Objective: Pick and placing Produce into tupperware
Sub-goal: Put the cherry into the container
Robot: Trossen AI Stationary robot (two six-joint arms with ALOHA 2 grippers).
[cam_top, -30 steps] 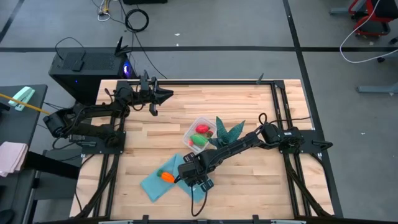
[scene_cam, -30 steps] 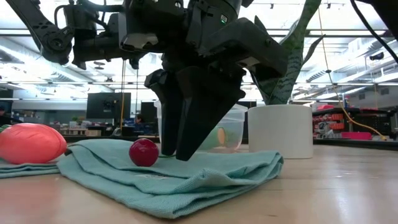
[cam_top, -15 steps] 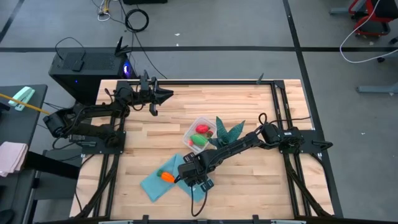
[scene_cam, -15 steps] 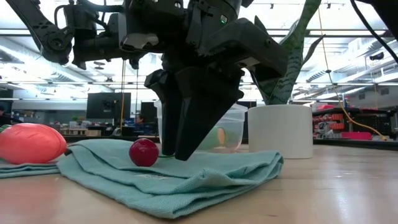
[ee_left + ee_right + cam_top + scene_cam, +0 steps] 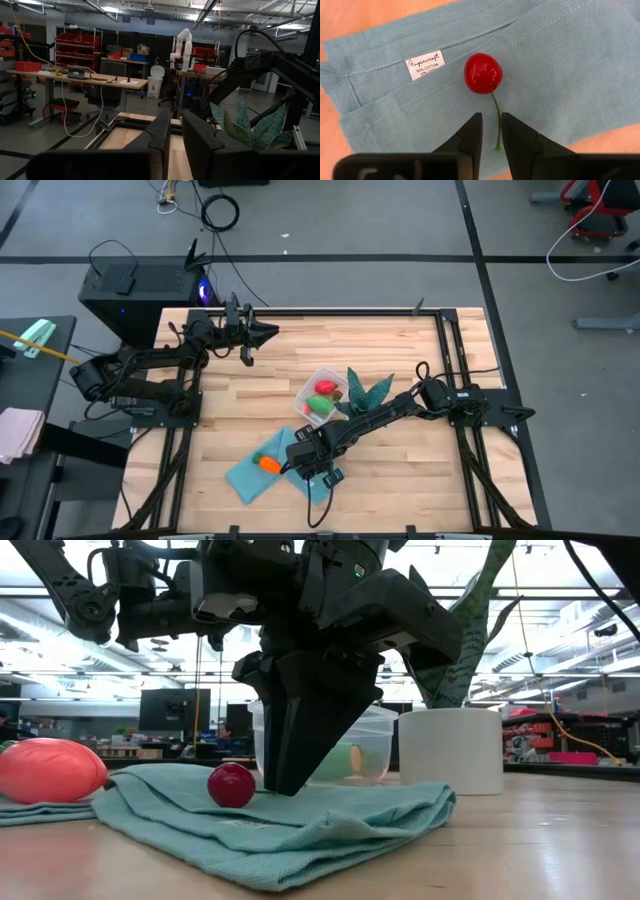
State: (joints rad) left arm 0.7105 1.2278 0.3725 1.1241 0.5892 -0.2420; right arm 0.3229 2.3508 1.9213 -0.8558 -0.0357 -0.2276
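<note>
A small red cherry [image 5: 482, 73] with a thin green stem [image 5: 495, 112] lies on the folded teal cloth [image 5: 560, 65]. In the low view the cherry [image 5: 231, 785] sits just beside my right gripper [image 5: 284, 790], which stands on the cloth pointing down, fingers closing around the stem. An orange carrot piece [image 5: 268, 464] lies on the same cloth [image 5: 250, 477]. The clear tupperware [image 5: 322, 394] holds a red piece and a green piece. My left gripper [image 5: 246, 340] waits shut and empty, raised over the table's far left. My right gripper comes from above, pointing down, with the stem's free end [image 5: 497, 142] in the narrow gap between its two fingers [image 5: 472, 131]. The fingers lie on either side of the stem. The cherry rests on the cloth, beyond the fingertips. Whether the pads touch the stem cannot be seen.
A spiky plant in a white pot [image 5: 450, 750] stands right beside the tupperware [image 5: 365, 745], behind my right gripper. A white label [image 5: 426, 64] is sewn on the cloth. Bare wood shows at the table's right and near side [image 5: 420, 470].
My right gripper is closing: in the low view the small gap between its fingertips has narrowed. The cherry and the cloth have stayed where they were.
</note>
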